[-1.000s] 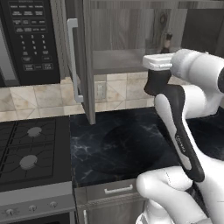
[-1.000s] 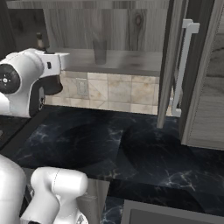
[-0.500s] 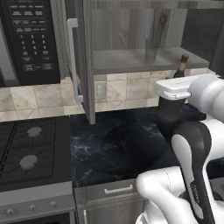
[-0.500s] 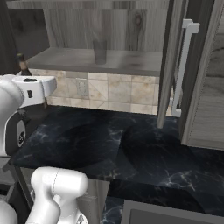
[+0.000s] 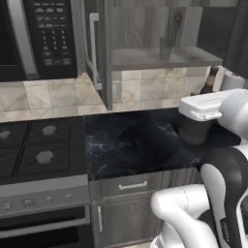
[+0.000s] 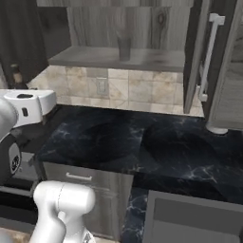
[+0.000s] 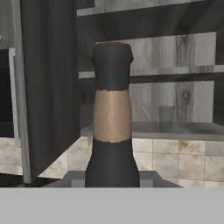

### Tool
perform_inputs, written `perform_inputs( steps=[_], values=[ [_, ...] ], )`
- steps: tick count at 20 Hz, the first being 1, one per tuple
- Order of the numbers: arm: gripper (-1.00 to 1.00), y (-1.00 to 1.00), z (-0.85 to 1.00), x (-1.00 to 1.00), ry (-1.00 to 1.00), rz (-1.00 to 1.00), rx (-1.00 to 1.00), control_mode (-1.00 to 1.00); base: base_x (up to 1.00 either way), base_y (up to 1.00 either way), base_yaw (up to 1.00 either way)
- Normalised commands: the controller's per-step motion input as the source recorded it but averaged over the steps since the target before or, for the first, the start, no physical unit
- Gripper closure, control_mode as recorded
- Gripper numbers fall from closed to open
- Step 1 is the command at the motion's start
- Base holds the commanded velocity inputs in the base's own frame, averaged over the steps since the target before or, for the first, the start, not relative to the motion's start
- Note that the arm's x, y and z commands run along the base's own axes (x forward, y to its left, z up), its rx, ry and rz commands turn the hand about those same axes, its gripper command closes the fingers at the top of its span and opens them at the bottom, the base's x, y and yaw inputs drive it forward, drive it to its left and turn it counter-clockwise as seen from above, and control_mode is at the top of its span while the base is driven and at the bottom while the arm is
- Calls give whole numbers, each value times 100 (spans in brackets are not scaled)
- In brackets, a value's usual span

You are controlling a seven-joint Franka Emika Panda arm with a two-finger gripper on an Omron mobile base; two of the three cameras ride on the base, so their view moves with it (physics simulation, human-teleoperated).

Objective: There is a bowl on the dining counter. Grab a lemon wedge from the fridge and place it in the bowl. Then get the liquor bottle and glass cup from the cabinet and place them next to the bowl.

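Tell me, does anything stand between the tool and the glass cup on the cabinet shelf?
Yes: the liquor bottle it holds rises just in front. Beyond it, nothing visible blocks the glass cup, and the cabinet door is swung open aside.

Open cabinet [image 6: 118, 28] with bare grey shelf [image 5: 164, 59], glass cup [image 6: 124, 48] upright on it, beyond the end effector, black marbled tabletop [image 6: 156, 147] below.
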Motion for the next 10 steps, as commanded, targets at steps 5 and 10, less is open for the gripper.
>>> perform_inputs(
  steps=[5,10],
  values=[
    [100,0,0,0,0,0,0,100,-90,97,23],
    [100,0,0,0,0,0,0,100,-75,100,33]
  ],
)
